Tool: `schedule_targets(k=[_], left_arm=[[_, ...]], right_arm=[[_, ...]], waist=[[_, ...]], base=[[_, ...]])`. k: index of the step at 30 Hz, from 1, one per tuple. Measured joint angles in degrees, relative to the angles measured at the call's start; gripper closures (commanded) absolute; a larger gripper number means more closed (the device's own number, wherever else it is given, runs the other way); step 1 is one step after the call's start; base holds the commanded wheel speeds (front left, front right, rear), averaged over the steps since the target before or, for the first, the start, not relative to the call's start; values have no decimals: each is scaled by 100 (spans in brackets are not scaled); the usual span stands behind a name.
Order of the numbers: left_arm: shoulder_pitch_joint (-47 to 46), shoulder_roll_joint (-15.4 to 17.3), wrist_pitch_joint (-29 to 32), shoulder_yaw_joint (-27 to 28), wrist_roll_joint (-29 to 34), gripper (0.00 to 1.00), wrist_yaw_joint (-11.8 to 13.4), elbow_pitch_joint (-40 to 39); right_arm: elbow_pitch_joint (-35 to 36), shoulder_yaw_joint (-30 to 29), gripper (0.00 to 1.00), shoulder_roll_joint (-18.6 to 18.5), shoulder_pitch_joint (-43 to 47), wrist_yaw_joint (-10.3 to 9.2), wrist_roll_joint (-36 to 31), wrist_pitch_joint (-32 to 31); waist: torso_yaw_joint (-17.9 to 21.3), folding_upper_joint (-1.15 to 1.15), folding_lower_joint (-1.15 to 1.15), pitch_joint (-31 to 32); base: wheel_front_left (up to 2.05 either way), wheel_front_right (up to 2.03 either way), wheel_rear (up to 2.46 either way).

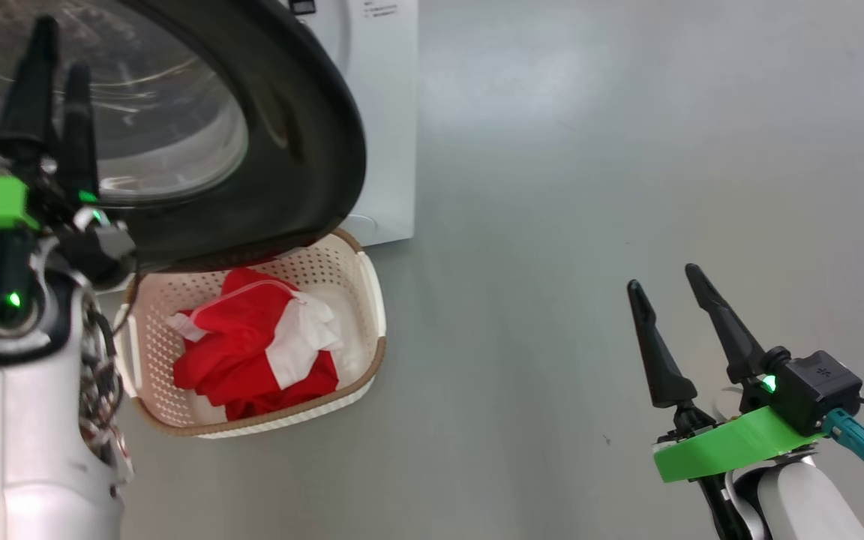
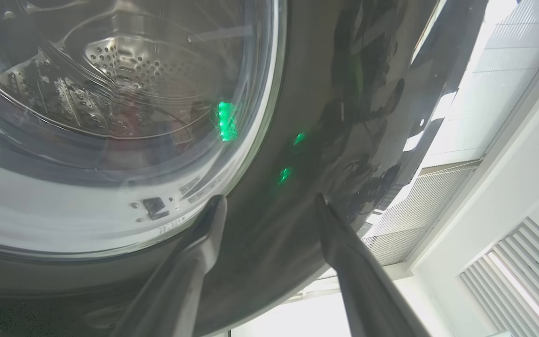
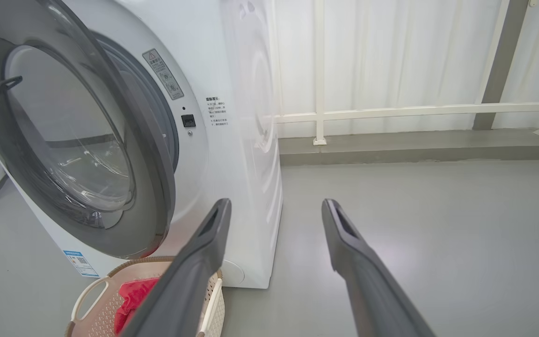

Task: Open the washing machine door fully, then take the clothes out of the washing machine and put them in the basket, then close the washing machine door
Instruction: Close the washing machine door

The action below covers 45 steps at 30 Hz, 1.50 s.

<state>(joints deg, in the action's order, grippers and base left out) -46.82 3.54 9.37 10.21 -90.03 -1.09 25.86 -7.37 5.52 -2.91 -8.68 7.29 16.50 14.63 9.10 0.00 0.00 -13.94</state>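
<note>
Looking down on the washing machine door (image 1: 282, 150), standing out from the washing machine (image 1: 387, 112) and hanging with its glossy black lower edge over the far rim of the basket (image 1: 372, 300). Cannot tell whether door and basket touch. Inside the basket, below its brown rim: the clothes (image 1: 252, 337), a red heap with white patches.

From the right wrist, little room between the bottom edge of the washing machine door (image 3: 152, 154) and the rim of the basket (image 3: 87, 290), with a bit of the red clothes (image 3: 131, 299) showing inside, just before the white front of the washing machine (image 3: 241, 140). To the right of basket and machine, wide bare floor (image 1: 589, 187), open as far as a white railing (image 3: 391, 112) at the wall.

At the upper left of the head view, the left tool (image 1: 61, 46) held high on an upright pale forearm, fingers pointing up across the door glass. From its own wrist, the left tool (image 2: 269, 199) spread, both dark fingers apart, tips set before the black rim just beside the glass bowl, with the steel drum (image 2: 124, 61) visible through the glass. Pinching nothing that can be seen; contact with the rim unclear.

Low at the lower right, the right tool (image 1: 663, 276), well apart from basket and door, fingers pointing up and a little left. Spread wide, nothing between the fingers, only bare floor beyond.
</note>
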Motion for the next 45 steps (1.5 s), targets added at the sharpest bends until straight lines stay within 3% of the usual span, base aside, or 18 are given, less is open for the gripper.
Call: schedule_targets(k=[6,15,20,24,31,36,45], left_arm=[[762,-65,102,-281,194,0,-16,-581],[2017,-79,15,-646,541,0,-248,-1249],[2646,-54,-378,-932,1293,0,-359,-1532],[2967,147,-873,-1085,2020,0,-477,-1693],[3529,590,-2185,-1410,3883,0,-556,-1834],[3967,691,-2364,-1501,5078,0,-526,-1772],[4443,543,-2368,-1255,6455,0,-424,-1939]], right_arm=[[1,-111,0,1,89,0,-29,0],[2,-142,0,0,169,0,-58,0],[-1,-196,0,0,297,0,-58,0],[1,-237,0,2,300,0,-44,0],[-1,-360,0,4,483,0,24,0],[54,-515,0,11,577,0,26,0],[243,-657,0,25,777,0,-1,0]], waist=[[-292,0,0,137],[-760,0,0,331],[-1003,0,0,465],[-1092,0,0,572],[-1124,0,0,785],[-1080,0,0,944],[-1020,0,0,1210]], base=[[0,0,0],[0,0,0],[0,0,0],[0,0,0],[0,0,0],[0,0,0],[0,0,0]])
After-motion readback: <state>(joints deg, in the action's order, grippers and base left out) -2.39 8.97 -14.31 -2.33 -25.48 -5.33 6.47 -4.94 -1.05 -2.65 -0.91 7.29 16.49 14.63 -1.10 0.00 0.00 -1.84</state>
